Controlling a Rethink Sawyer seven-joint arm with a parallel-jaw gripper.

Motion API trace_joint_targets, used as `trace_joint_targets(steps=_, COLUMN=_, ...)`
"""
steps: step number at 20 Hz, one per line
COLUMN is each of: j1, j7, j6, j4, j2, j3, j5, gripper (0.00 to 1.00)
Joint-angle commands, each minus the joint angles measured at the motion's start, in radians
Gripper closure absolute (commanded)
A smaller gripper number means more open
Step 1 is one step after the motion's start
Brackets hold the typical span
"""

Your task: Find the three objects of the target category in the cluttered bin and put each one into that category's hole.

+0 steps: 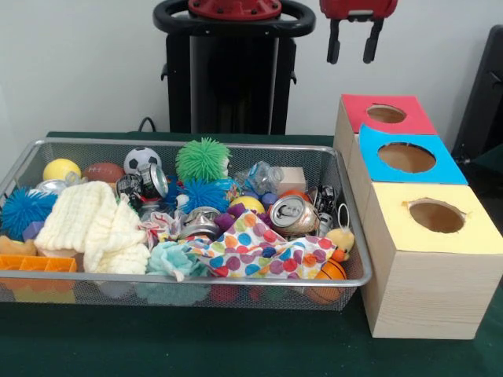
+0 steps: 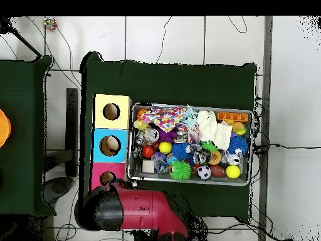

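A wire mesh bin (image 1: 196,282) holds a jumble of objects. Among them are a soccer ball (image 1: 141,159), a yellow ball (image 1: 61,169), a green spiky ball (image 1: 202,159), crushed cans (image 1: 292,214), a white cloth (image 1: 94,228) and a polka-dot cloth (image 1: 251,251). To the bin's right stand three wooden boxes, each with a round hole in its top: red (image 1: 387,115), blue (image 1: 406,158) and yellow (image 1: 436,216). My gripper (image 1: 350,59) hangs open and empty high above the red box. In the overhead view the red arm (image 2: 141,210) reaches toward the red box (image 2: 108,177).
The bin also holds a brown football (image 1: 102,171), blue spiky balls (image 1: 23,210), an orange basketball (image 1: 330,275), a light blue cloth (image 1: 171,259), an orange plastic piece (image 1: 35,263) and a wooden block (image 1: 291,179). Green cloth covers the table (image 1: 236,345).
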Motion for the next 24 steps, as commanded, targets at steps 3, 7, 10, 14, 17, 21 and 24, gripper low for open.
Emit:
trace_joint_targets(steps=3, j1=-0.017, j7=0.146, j6=-0.07, j4=-0.139, j2=0.109, j3=0.01, j5=-0.036, gripper=0.0)
trace_joint_targets(steps=7, j1=-0.019, j7=0.147, j6=-0.08, j4=-0.169, j2=0.135, j3=0.0, j5=-0.04, gripper=0.0)
trace_joint_targets(steps=10, j1=-0.015, j7=0.154, j6=-0.088, j4=-0.197, j2=0.159, j3=-0.017, j5=-0.046, gripper=0.0)
trace_joint_targets(steps=14, j1=-0.027, j7=0.147, j6=-0.11, j4=-0.262, j2=0.223, j3=-0.032, j5=-0.051, gripper=0.0)
trace_joint_targets(steps=17, j1=-0.031, j7=0.141, j6=-0.123, j4=-0.286, j2=0.246, j3=-0.041, j5=-0.052, gripper=0.0)
trace_joint_targets(steps=21, j1=-0.034, j7=0.147, j6=-0.141, j4=-0.314, j2=0.275, j3=-0.056, j5=-0.044, gripper=0.0)
trace_joint_targets(steps=24, j1=-0.023, j7=0.182, j6=-0.161, j4=-0.324, j2=0.298, j3=-0.085, j5=-0.028, gripper=0.0)
